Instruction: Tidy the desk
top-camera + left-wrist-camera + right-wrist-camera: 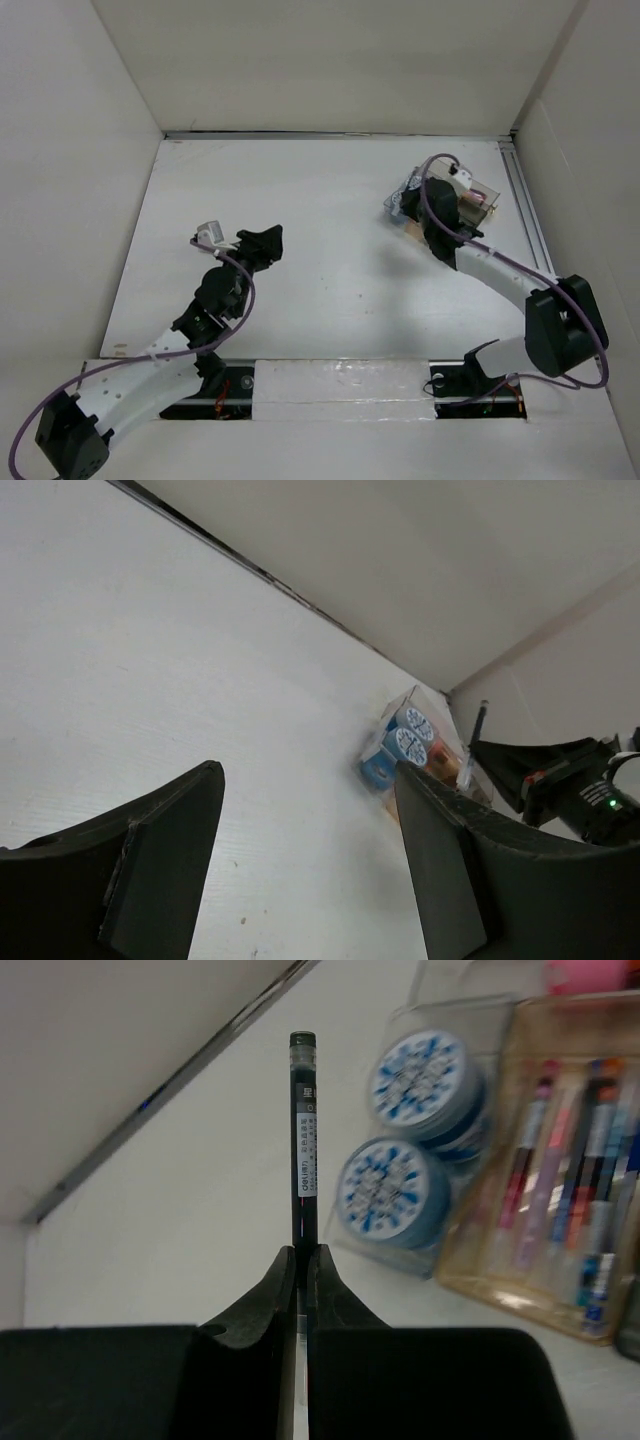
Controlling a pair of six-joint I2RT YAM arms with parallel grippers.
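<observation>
Where white panels (80,150) rise on three sides, spreads flat and matte across the middle of the overhead frame as the desk (320,280), with a metal rail (527,215) down its right edge. Bears at upper right of that frame, near the rail, a small clear organizer tray (488,205), half hidden under the right arm (490,265).

Clamps, low centre of the right wrist frame, a slim dark pen (302,1130) between the closed fingers of the right gripper (302,1255). Holds that pen straight up the frame, white label facing the lens, far end near the top edge. Shows to the right of the pen two round blue-and-white patterned rolls (415,1080), one above the other in a clear section of the tray. Shows further right an amber-tinted compartment (515,1300) filled with coloured pens (585,1180) lying side by side. Cuts off a blurred pink object (585,970) at the top right corner. Cannot tell whether the held pen touches the tray.

Hangs left of centre in the overhead frame, well apart from the tray, with the left gripper (308,780) spread wide and nothing between its fingers. Frames, between those two dark fingers in the left wrist view, bare desk and, at centre right, the tray with its rolls, with the right gripper and its upright pen just beside the tray toward the right edge.
</observation>
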